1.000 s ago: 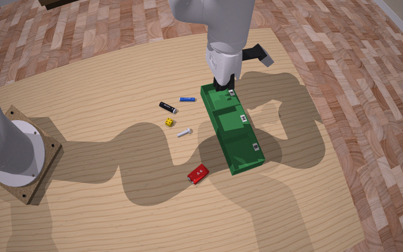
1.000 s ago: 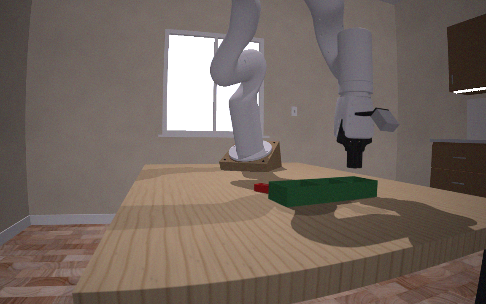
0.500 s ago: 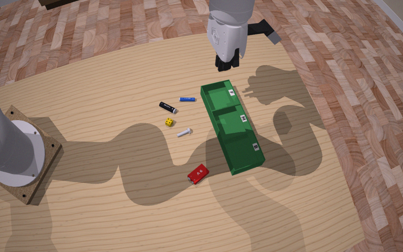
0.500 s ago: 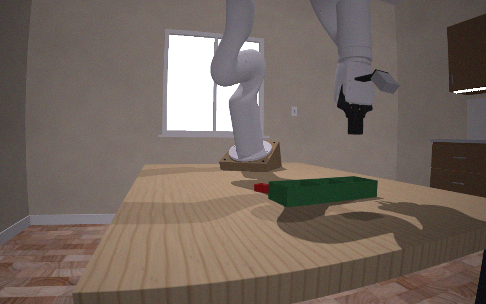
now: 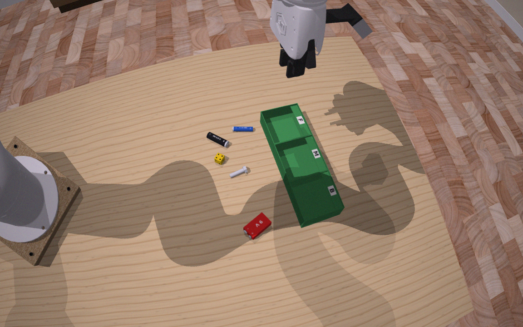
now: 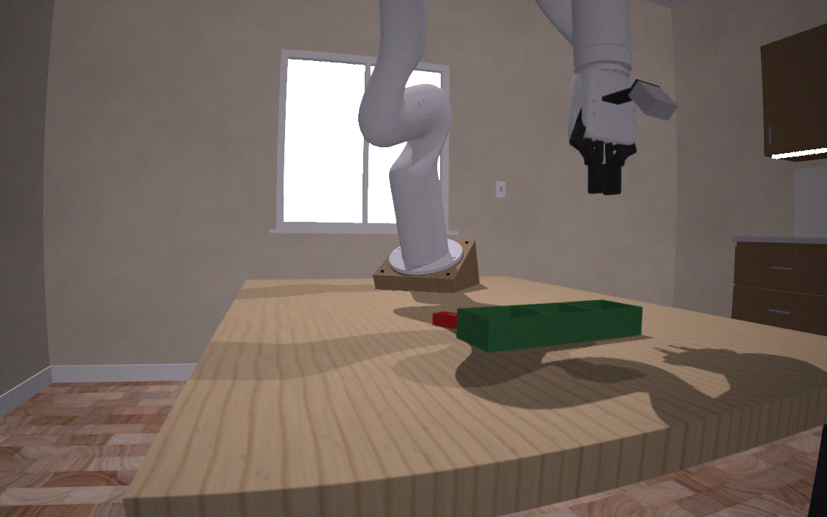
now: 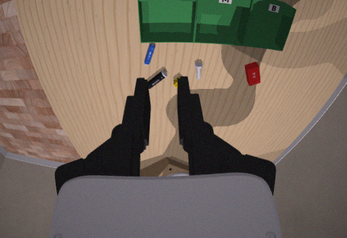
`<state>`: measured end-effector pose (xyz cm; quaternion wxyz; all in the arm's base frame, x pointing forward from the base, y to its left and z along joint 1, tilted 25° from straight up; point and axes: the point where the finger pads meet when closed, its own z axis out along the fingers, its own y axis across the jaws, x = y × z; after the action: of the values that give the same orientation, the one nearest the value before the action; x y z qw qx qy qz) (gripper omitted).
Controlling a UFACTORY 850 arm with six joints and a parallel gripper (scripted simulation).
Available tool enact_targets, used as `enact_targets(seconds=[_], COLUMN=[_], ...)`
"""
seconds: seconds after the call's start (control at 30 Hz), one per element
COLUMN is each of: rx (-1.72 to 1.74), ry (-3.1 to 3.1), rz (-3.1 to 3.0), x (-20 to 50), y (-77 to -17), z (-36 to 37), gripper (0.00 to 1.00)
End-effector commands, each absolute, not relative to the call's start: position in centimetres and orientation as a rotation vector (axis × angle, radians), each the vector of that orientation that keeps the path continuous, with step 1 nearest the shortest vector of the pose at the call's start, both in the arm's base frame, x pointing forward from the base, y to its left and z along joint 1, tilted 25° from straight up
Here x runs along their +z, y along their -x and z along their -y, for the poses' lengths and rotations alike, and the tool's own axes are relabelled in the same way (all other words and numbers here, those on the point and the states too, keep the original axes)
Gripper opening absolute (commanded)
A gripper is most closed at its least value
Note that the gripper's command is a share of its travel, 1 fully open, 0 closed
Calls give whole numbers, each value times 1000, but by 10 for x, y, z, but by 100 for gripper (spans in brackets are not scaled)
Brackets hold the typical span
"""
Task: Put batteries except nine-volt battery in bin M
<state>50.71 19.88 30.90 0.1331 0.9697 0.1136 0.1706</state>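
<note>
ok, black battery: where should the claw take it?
Grip the black battery mid-body from straight above, fingers across its long axis. It lies flat on the table, apart from the blue battery and yellow die, leaving both sides free.

Open air surrounds the raised end effector [image 6: 604,186].
</note>
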Motion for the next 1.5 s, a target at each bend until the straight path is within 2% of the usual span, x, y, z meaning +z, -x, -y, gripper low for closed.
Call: enact_targets(seconds=[0.0, 0.23, 0.57, 1.47], rx=[530, 567, 567, 567], ry=[-2852, -2879, -2879, -2879], rz=[-109, 171, 171, 171], x=[279, 223, 162, 162], y=[-500, -488, -473, -474], z=[-195, -187, -179, -179], gripper=[23, 23, 23, 23])
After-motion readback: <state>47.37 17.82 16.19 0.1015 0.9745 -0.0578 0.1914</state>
